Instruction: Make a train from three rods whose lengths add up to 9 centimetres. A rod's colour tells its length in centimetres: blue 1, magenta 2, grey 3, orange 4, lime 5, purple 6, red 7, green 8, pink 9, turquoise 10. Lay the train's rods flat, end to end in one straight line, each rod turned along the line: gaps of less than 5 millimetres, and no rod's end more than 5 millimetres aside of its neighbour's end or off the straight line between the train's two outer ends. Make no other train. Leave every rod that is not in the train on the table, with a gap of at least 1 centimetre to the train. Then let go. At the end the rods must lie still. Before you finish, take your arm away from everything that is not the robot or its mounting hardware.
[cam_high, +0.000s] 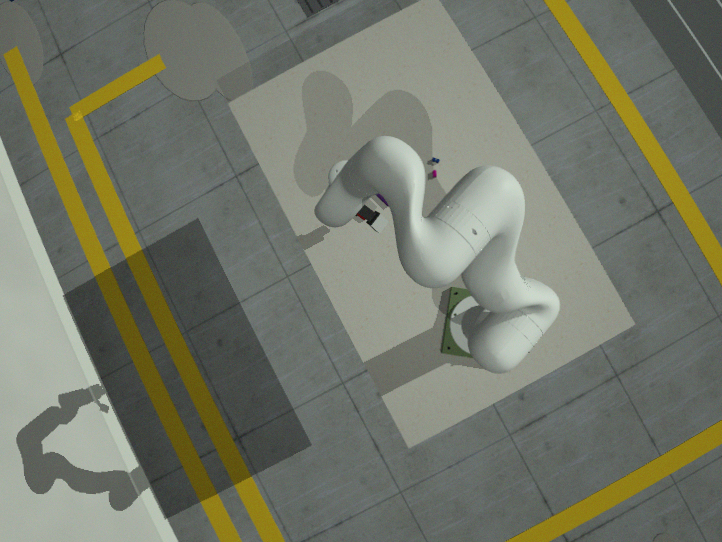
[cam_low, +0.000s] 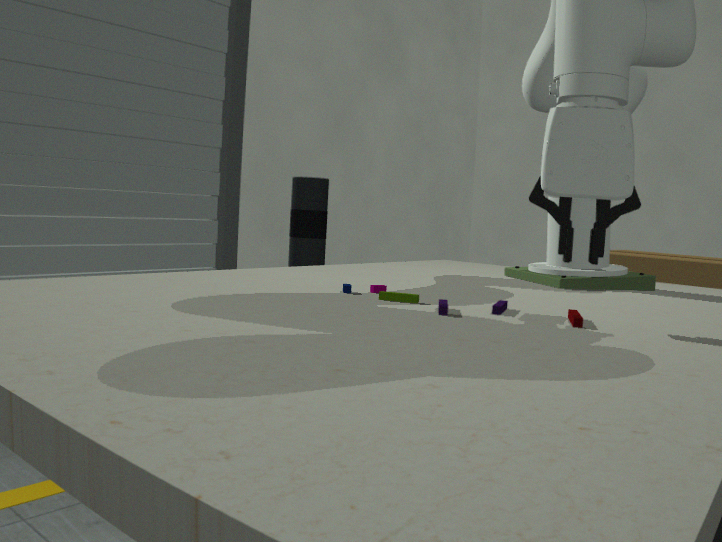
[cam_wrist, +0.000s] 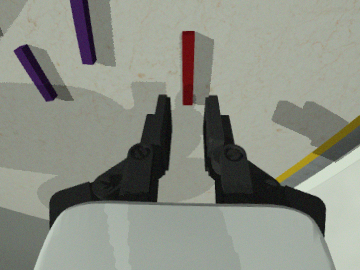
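Wrist view first: the gripper hangs above the table with its fingers drawn close, a slim gap between them and nothing in it. It grips no rod at all. Straight ahead of the tips lies the red rod, flat and lined up with that gap. Off to one side lie two purple rods, apart from each other and from the red one.

From the exterior view, further out, sit the lime rod, then the magenta rod and the blue rod, the last two near each other.

Now the worry. Red is seven, and with this set I see no pair that tops it up to nine; blue, magenta and one purple look like the sum that works. If red gets picked for the train, the count goes wrong.

Second danger: a gap this tight leaves little margin on the way down, so a slight offset could land a fingertip on the rod and knock it askew.
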